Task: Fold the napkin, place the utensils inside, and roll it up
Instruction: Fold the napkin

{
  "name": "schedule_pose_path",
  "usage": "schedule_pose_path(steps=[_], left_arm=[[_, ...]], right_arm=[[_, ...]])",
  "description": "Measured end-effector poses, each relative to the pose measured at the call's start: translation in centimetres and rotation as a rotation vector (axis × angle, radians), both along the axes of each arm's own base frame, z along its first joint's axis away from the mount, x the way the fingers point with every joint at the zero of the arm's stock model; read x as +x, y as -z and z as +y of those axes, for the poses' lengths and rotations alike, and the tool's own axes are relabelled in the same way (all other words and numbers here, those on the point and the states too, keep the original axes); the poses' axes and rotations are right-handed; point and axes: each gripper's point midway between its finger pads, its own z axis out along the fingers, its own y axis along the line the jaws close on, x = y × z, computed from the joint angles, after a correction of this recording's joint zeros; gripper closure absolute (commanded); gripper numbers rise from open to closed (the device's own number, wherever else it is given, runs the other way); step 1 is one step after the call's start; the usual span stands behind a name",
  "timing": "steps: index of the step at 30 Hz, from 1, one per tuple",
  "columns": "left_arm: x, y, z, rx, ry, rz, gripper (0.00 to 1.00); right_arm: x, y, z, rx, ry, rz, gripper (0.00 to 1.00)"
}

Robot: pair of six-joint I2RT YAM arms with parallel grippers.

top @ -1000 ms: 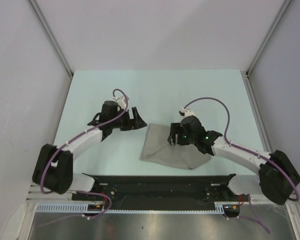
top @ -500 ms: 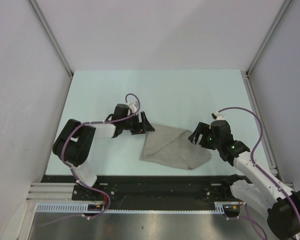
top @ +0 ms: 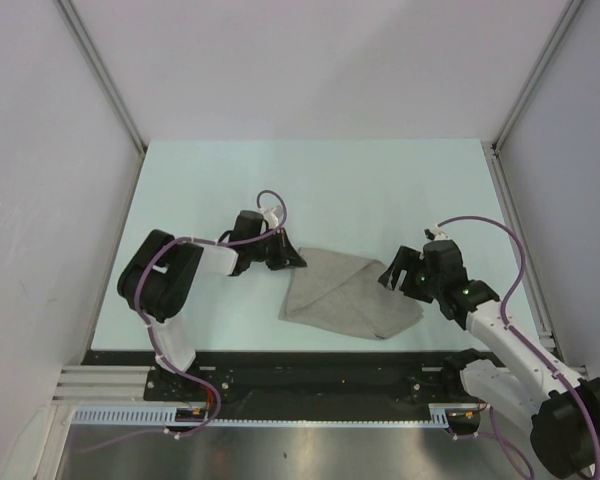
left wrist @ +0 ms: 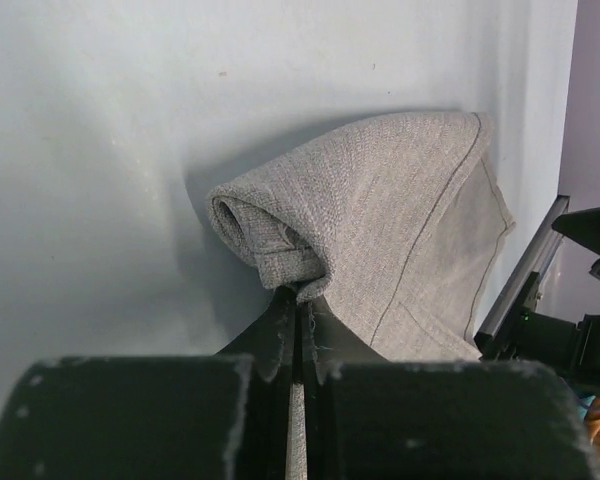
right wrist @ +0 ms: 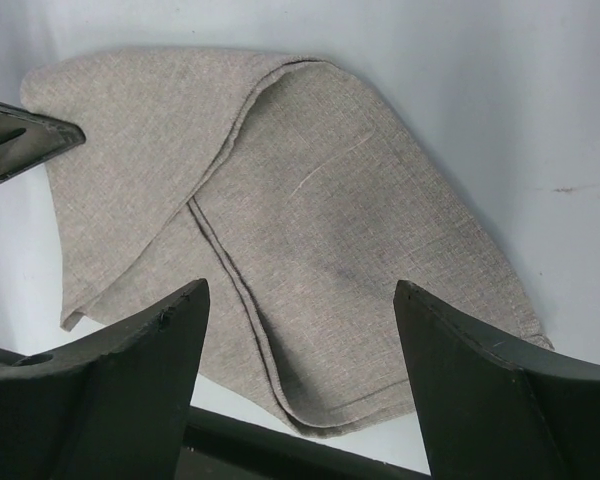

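Left tool [left wrist: 300, 300]: pinched shut on light-grey soft cloth napkin [top: 345, 295] corner.
Right tool [top: 394, 275]: spread apart, napkin just ahead.

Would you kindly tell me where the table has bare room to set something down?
The far half of the table is bare, from the napkin to the back wall. The near middle is crowded: the left gripper pinches the napkin, the right gripper hangs open.

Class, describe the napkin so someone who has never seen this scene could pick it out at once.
On the pale table, look between the left gripper and the right gripper. The napkin lies there: the only soft grey cloth, folded over, one corner pinched by the left jaws.
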Motion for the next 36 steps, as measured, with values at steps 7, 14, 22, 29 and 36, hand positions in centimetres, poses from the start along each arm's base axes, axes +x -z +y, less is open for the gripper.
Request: schedule_pose_path(steps=[7, 14, 22, 29, 36], left_arm=[[1.0, -0.5, 1.1, -0.005, -0.087, -0.020, 1.00], [2.3, -2.6, 7.6, 0.033, -0.362, -0.102, 1.00], [-0.8, -1.6, 12.6, 0.067, -0.604, -0.113, 1.00], [-1.6, -2.0, 13.6, 0.076, -0.647, -0.135, 1.00], [-3.6, -0.7, 14.2, 0.081, -0.662, -0.106, 1.00]], right_arm=[[-0.1, 1.8, 0.0, -0.025, 0.000, 0.067, 0.20], [0.1, 2.9, 0.7, -0.035, -0.012, 0.097, 0.21], [0.1, 4.9, 2.8, -0.046, -0.054, 0.156, 0.25], [1.8, 5.8, 4.2, -0.003, -0.049, 0.151, 0.28], [4.5, 5.9, 6.5, 0.075, -0.051, 0.132, 0.33]])
